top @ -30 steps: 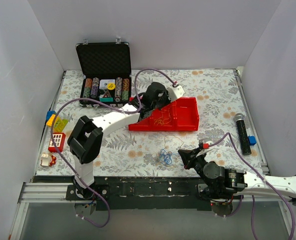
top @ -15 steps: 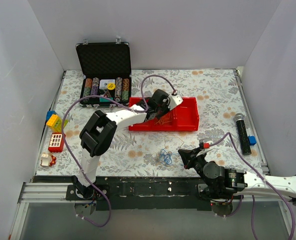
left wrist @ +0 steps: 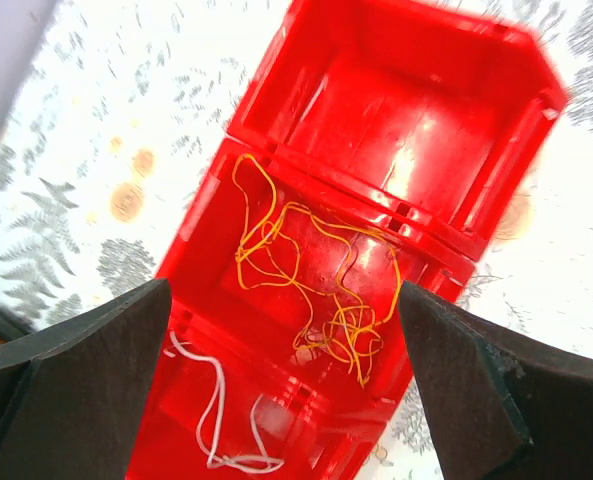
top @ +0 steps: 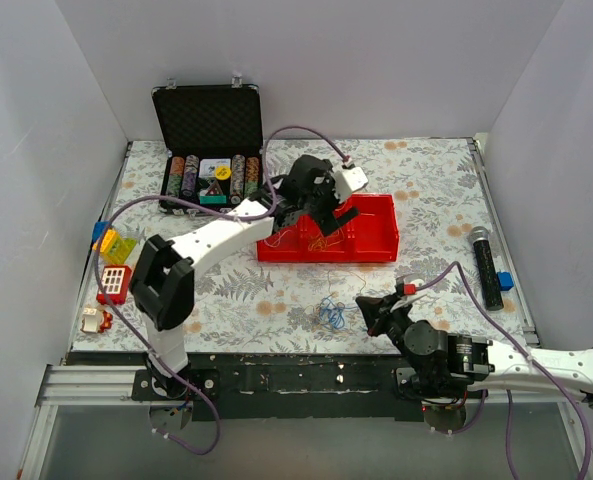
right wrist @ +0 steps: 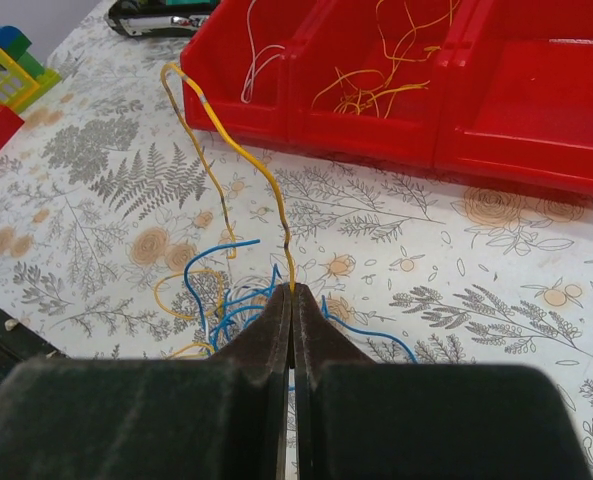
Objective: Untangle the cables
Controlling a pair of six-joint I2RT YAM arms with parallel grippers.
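Observation:
The cables are split up. A loose blue tangle with a yellow loop (top: 330,313) (right wrist: 226,300) lies on the table in front of the red bin (top: 376,235). My right gripper (right wrist: 293,292) (top: 369,311) is shut on one yellow cable (right wrist: 246,160) that arches up from that tangle toward the bin. My left gripper (left wrist: 284,330) (top: 321,215) hovers open over the bin with nothing between its fingers (left wrist: 86,390). Below it, yellow-orange cables (left wrist: 316,270) lie in the middle compartment. A white cable (left wrist: 216,420) lies in the end compartment.
An open black case of poker chips (top: 208,130) stands at the back left. Toy blocks (top: 114,282) sit along the left edge. A black cylinder (top: 487,268) lies at the right edge. The bin's third compartment (left wrist: 416,110) holds nothing.
My left gripper has opened over the red bin and tilted up, leaving the yellow-orange cables lying in the middle compartment. The right arm has stayed put, still shut on its yellow cable.

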